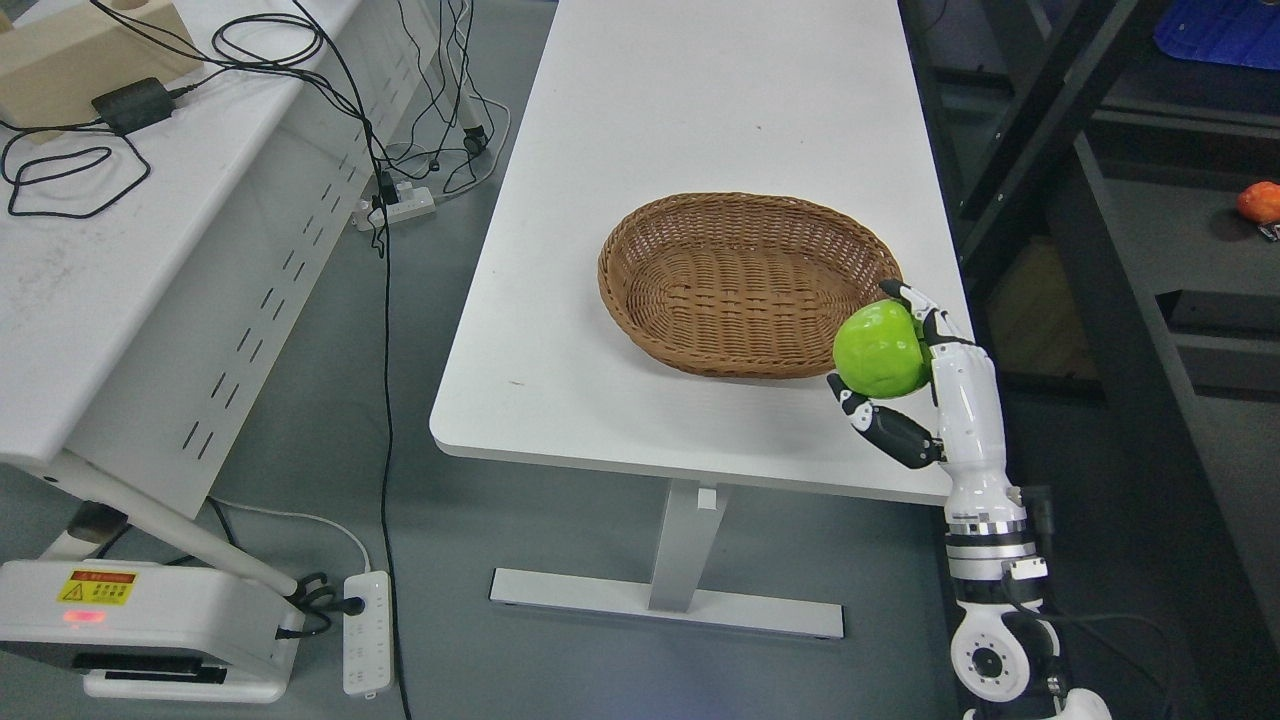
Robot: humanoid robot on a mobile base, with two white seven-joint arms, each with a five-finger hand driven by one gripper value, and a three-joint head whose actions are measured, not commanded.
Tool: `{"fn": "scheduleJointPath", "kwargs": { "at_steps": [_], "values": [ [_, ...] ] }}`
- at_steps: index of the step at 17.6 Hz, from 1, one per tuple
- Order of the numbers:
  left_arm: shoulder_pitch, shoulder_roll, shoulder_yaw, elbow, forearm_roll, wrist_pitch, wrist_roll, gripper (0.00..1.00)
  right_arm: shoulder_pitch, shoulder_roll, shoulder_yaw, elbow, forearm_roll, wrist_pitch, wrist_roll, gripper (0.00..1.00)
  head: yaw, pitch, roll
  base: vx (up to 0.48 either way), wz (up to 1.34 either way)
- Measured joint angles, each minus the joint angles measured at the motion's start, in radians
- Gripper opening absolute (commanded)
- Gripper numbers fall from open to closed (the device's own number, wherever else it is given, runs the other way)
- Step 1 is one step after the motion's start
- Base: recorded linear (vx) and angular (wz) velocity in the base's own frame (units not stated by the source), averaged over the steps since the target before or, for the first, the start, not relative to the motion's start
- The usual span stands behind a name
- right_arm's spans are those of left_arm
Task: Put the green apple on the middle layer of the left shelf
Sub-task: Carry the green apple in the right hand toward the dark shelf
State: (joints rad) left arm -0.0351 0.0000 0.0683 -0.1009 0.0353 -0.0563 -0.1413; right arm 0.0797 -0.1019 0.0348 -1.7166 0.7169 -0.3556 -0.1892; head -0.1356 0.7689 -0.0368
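Apple [880, 350] is held clear of the desk [700, 120], over its right edge near the front right corner, just beside the basket [740, 285] rim. The right hand [915, 370] is clamped on it, fingers above and thumb below. Pickup is judged complete; the basket is seen empty. Transfer to the middle layer is not yet done. Dark shelving [1150, 250] is seen at right only; the left shelf cannot be identified.

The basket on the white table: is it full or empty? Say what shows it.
Empty. The basket's woven floor is bare all over; the green apple is outside it, held in the right robot hand by its near-right rim.
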Motion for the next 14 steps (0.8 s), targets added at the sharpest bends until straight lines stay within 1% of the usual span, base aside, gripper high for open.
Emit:
{"fn": "scheduleJointPath", "kwargs": {
  "at_steps": [8,14],
  "values": [
    [0.000,0.000,0.000,0.000,0.000,0.000,0.000,1.00,0.020,0.000,0.034,0.004,0.002,-0.001,0.006,0.00,0.0000,0.000,0.000,-0.223,-0.31],
    [0.000,0.000,0.000,0.000,0.000,0.000,0.000,1.00,0.037,-0.001,0.048,0.006,0.002,-0.001,0.008,0.00,0.0000,0.000,0.000,-0.284,-0.02]
  ]
}}
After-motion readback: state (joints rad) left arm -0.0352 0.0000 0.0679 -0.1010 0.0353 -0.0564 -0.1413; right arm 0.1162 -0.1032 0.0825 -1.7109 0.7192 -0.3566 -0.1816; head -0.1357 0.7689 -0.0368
